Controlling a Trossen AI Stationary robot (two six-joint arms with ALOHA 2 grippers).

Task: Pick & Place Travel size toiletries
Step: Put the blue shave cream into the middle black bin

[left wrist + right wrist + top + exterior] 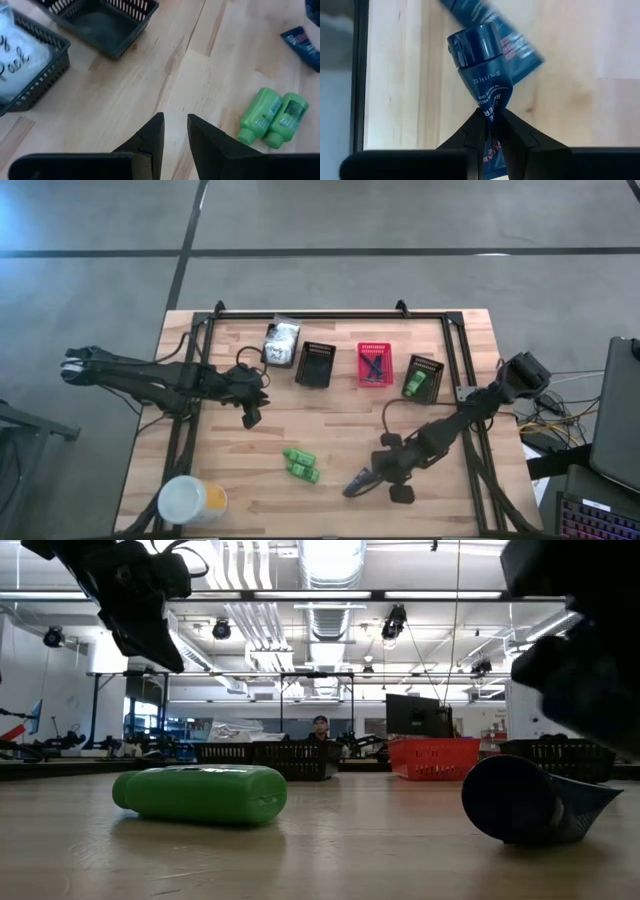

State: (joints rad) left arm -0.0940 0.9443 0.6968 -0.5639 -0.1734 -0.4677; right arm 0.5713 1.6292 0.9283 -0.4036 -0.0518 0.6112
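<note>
Dark blue tube [485, 75]: a soft squeeze tube with a round cap, low on the table's right side, pinched across the middle of its body, likely so it lifts clear.
Right gripper [490, 117]: pressed tight on the tube's middle.
Second blue tube [512, 47]: lying beneath the held one.
Green bottles [301, 465]: two glossy plastic ones, touching, mid-table.
Left gripper [175, 135]: narrowly parted, empty, hovering above the wood.
Baskets [316, 364]: slotted, at the table's far side.

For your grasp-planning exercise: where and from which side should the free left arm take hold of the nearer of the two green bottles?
Grip the green bottle across its wide body, coming from straight above; it lies flat on the table, touching its twin.
</note>
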